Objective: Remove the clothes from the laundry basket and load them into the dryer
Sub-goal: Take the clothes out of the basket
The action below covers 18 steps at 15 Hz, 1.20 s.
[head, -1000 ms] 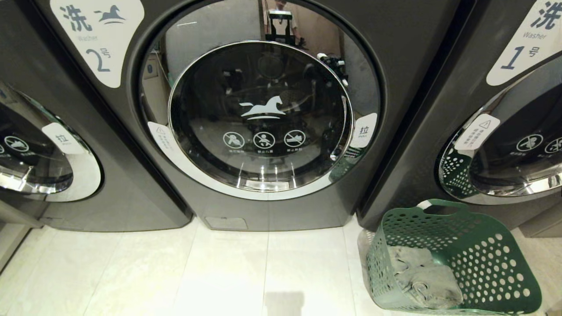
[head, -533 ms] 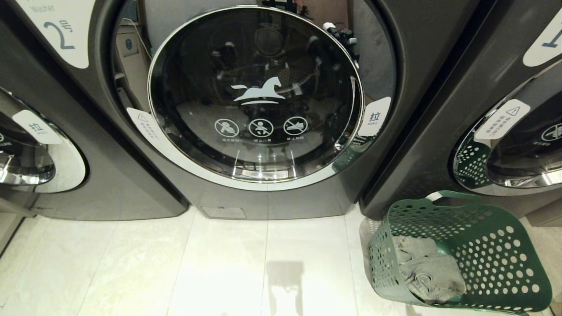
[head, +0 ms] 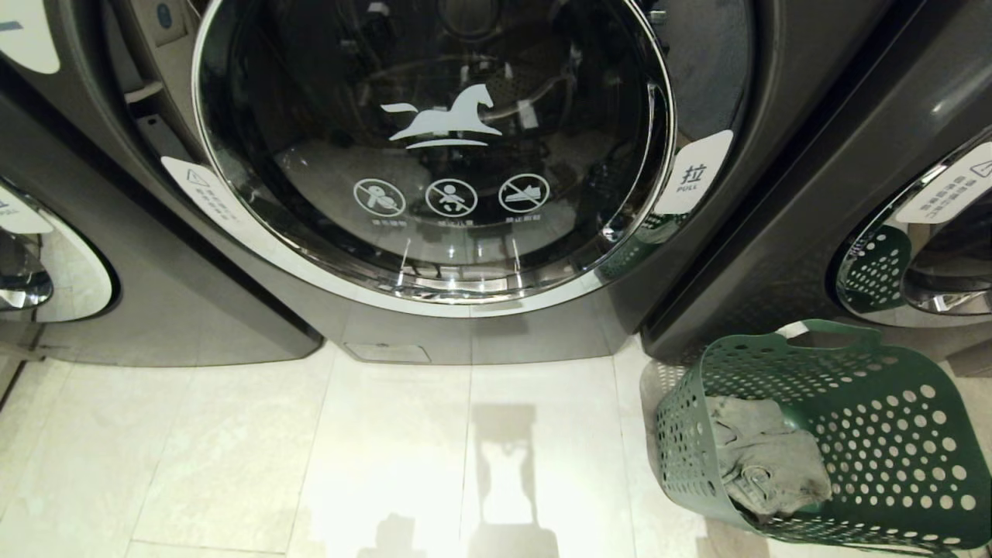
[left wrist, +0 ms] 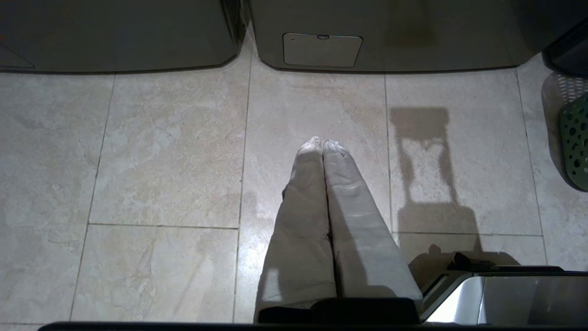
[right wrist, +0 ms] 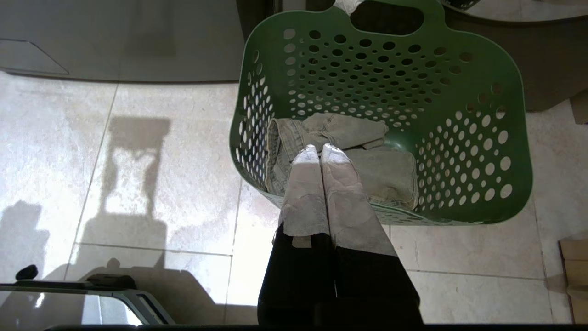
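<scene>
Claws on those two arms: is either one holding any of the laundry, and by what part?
Nothing is held. The left claw is shut over bare floor; the right claw is shut above the grey clothes lying in the laundry basket.

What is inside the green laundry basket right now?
The basket holds crumpled grey-green clothes, bunched toward one side on its floor. How many garments there are cannot be told, and anything lying beneath them is covered.

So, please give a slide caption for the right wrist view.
Shut right gripper hangs above grey clothes in the green laundry basket.
</scene>
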Available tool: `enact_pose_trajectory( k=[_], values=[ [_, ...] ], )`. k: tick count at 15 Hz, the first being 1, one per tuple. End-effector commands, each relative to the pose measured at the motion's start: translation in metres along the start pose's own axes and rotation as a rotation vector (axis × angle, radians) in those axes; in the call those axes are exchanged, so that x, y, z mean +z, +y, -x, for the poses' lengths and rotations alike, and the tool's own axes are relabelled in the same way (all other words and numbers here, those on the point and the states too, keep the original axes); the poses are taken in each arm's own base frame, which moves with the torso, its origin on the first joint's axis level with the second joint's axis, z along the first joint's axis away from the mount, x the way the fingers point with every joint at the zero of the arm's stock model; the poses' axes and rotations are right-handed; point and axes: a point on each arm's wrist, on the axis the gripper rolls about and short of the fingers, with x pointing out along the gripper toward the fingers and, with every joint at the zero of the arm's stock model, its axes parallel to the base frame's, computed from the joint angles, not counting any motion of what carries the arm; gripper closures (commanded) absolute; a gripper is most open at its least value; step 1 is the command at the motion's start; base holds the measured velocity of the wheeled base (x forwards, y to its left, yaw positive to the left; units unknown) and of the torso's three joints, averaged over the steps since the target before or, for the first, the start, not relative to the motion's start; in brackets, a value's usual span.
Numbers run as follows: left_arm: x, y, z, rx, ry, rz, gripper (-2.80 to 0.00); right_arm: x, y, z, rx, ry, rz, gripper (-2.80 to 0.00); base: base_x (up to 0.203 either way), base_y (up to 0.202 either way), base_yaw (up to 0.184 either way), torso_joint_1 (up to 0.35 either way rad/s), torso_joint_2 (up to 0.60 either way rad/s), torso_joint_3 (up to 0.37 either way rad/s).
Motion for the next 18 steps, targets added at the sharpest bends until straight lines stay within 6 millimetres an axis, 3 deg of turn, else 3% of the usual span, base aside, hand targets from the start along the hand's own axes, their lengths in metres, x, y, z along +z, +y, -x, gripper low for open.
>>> enact_pose_trajectory(
  k=[1, 9, 12, 14, 16, 18],
  values=[
    [0.000, 0.000, 0.000, 0.002, 0.000, 0.003, 0.00, 0.000, 0.000, 0.000, 0.001, 0.000, 0.001, 0.00, 0.000, 0.000, 0.000, 0.006, 0.00, -0.198],
    [0.000, 0.000, 0.000, 0.002, 0.002, 0.000, 0.00, 0.001, 0.000, 0.001, -0.021, 0.040, 0.001, 0.00, 0.000, 0.000, 0.000, 0.002, 0.00, -0.197],
    [0.000, 0.000, 0.000, 0.002, 0.002, -0.002, 0.00, 0.032, -0.001, 0.007, -0.007, 0.097, 0.071, 0.00, 0.000, 0.000, 0.000, 0.005, 0.01, -0.123],
    [0.000, 0.000, 0.000, 0.002, 0.002, -0.001, 0.00, 0.067, -0.003, -0.009, 0.009, 0.202, 0.065, 0.00, 0.000, 0.000, 0.000, 0.003, 0.00, -0.021],
    [0.000, 0.000, 0.000, 0.002, 0.000, 0.001, 0.00, 0.102, -0.005, -0.045, 0.007, 0.339, -0.009, 0.00, 0.000, 0.000, 0.000, 0.000, 0.00, 0.000],
    [0.000, 0.000, 0.000, 0.002, -0.001, 0.000, 0.00, 0.116, -0.007, -0.088, -0.031, 0.490, -0.116, 0.00, 0.000, 0.000, 0.000, 0.000, 0.00, 0.000]
  ],
)
